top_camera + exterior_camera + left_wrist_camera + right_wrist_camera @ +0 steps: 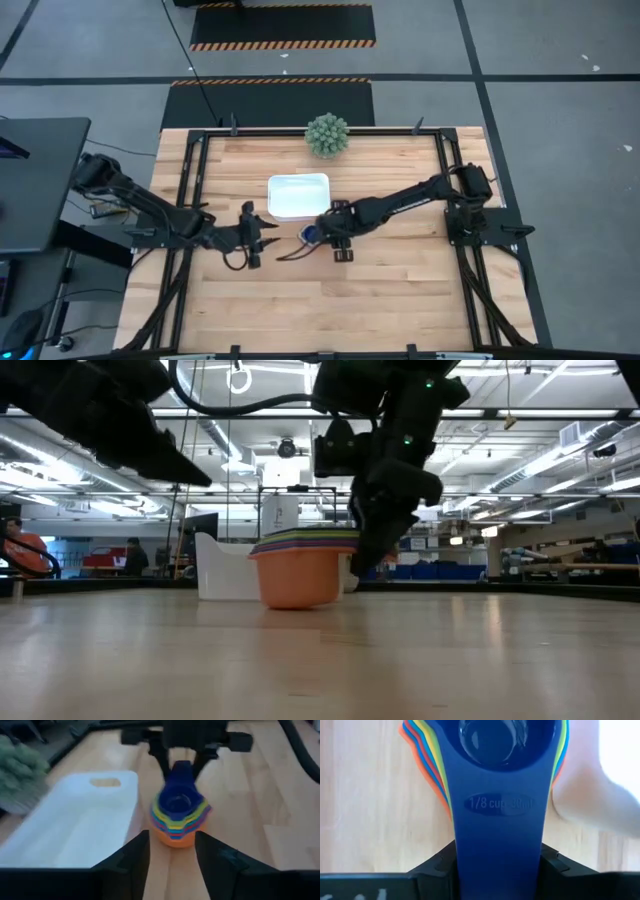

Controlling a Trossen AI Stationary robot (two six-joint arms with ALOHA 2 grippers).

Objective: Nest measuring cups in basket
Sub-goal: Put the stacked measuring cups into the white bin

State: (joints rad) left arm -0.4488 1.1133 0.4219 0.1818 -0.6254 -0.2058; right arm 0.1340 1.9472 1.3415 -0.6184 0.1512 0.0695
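Orange at the bottom and dark blue on top, the measuring cups (pixel 177 817) are already nested into one stack, so that half looks done to me; what is left is getting the stack into the basket (pixel 297 195), which lies bare and white on the table (pixel 400 290), its near right corner just beside the stack; from the basket's centre the cups sit at about five o'clock in my overhead view.

Rims show in bands, orange, red, light blue, yellow, green, then the dark blue 1/8 cup, handles fanned to one side.

My right gripper (pixel 497 870) has its jaws still partly open around the dark blue handle (pixel 497 820); my left gripper (pixel 171 855) hovers near the stack at nine o'clock, fingers parted, holding nothing.
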